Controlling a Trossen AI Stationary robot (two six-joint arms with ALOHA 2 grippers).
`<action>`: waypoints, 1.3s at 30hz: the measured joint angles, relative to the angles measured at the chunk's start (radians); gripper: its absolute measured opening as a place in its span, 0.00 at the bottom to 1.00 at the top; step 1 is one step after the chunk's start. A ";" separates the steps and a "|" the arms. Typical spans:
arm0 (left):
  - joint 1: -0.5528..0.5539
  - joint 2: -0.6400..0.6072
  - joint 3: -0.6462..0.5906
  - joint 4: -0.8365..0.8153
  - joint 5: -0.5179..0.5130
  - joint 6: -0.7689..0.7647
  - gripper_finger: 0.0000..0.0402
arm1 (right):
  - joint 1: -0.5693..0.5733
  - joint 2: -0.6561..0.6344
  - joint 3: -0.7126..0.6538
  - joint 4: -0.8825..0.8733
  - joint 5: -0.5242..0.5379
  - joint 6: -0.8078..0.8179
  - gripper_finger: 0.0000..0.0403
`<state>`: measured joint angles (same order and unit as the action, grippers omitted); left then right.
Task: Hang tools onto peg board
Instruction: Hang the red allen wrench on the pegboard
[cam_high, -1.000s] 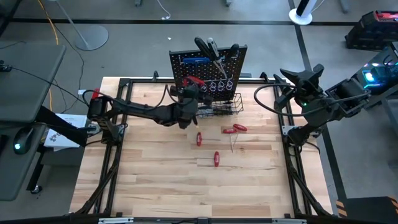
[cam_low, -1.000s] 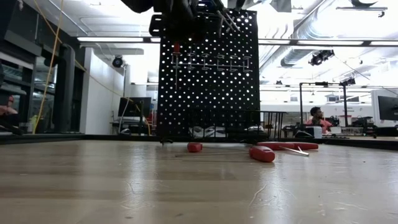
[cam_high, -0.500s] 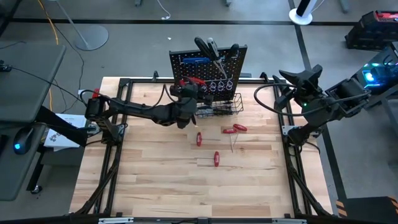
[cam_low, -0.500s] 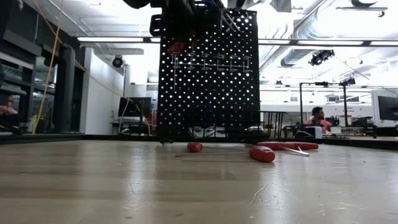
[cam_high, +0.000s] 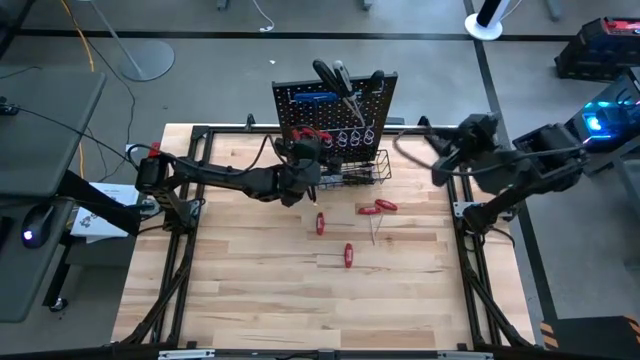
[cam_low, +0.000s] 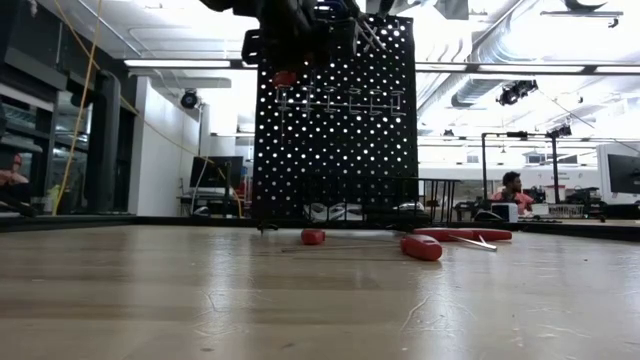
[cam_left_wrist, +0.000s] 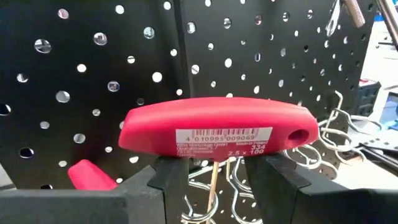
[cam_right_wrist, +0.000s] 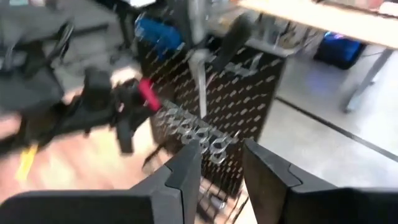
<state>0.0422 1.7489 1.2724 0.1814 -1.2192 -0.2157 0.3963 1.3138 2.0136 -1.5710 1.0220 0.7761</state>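
The peg board (cam_high: 335, 110) stands upright at the table's far edge, with a blue key (cam_high: 313, 98), black-handled screwdrivers (cam_high: 335, 75), metal loop hooks (cam_high: 352, 137) and a wire basket (cam_high: 360, 172). My left gripper (cam_left_wrist: 216, 171) is right in front of the board's left part, holding a red T-handle key (cam_left_wrist: 217, 127). Another red handle (cam_left_wrist: 90, 174) shows beside it at the board. Four red-handled tools (cam_high: 320, 223) (cam_high: 348, 255) (cam_high: 378, 207) lie on the tabletop. My right gripper (cam_right_wrist: 221, 165) hangs open in the air at the table's right side, facing the board. My left gripper has the red T-handle key by the middle of its handle (cam_left_wrist: 214, 152). The handle lies crosswise over both fingertips (cam_left_wrist: 171, 177), and the thin shaft (cam_left_wrist: 213, 186) runs down through the gap between them. The fingers point level at the board from the near side. The key is clear of the table, its handle about level.
The wooden tabletop (cam_high: 250, 270) has free room at the near and left parts. The black frame rails (cam_high: 180, 260) run along both sides. In the low view a person (cam_low: 512, 190) sits far behind the table.
My left gripper has barely moved at the board, and still holds the key. My right gripper has swung round toward the peg board, staying at the table's right side.
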 joint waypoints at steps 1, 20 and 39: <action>0.000 0.000 0.000 -0.001 0.000 0.004 0.37 | -0.006 0.012 0.000 0.002 -0.029 -0.019 0.27; 0.003 0.006 -0.004 -0.009 -0.003 0.006 0.37 | -0.519 0.233 -0.011 0.614 -1.139 -0.616 0.00; 0.041 0.006 -0.005 -0.007 0.027 0.034 0.37 | -0.595 -0.087 -0.894 1.465 -1.048 -0.297 0.00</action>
<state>0.0835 1.7554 1.2678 0.1748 -1.1919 -0.1815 -0.1990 1.2273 1.1195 -0.1057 -0.0262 0.4790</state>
